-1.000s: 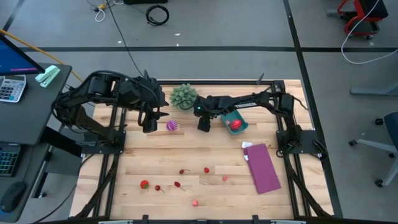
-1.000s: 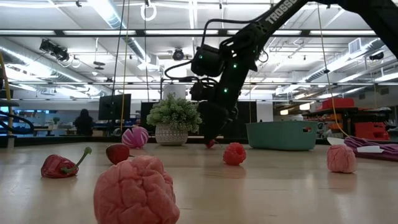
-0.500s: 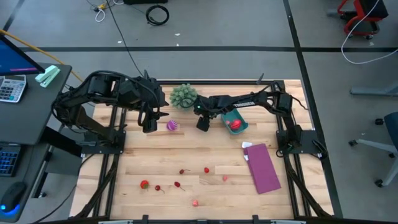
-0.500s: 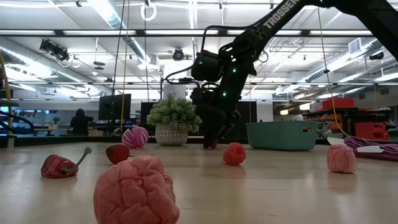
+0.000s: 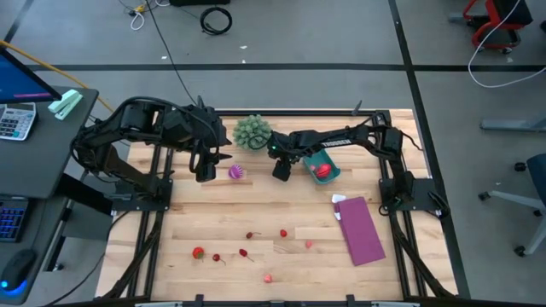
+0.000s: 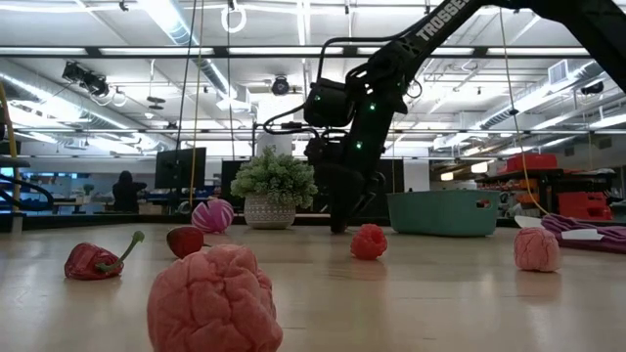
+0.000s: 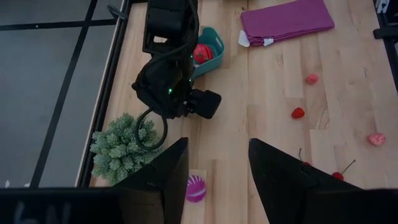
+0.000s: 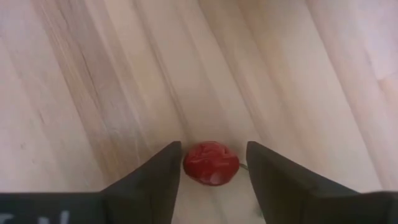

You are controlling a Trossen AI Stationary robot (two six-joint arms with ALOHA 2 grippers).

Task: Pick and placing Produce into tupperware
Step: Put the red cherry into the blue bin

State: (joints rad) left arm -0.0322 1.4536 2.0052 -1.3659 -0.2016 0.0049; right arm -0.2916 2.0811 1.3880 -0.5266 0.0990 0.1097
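Red fruit (image 8: 211, 163) between end effector (image 8: 211, 168) fingers

White lettering is showing along the dark upper link of the right arm (image 6: 430, 24) in the low view, running up and away from the right gripper (image 6: 339, 227); the visible letters read "TROSSE", the rest cut off at the frame edge. White lettering is also showing on the right arm in the high view, and partial letters on the grippers in the wrist views.

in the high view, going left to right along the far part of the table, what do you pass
left pincer → striped ball → spiky green plant → right pincer → teal tub, a red fruit inside
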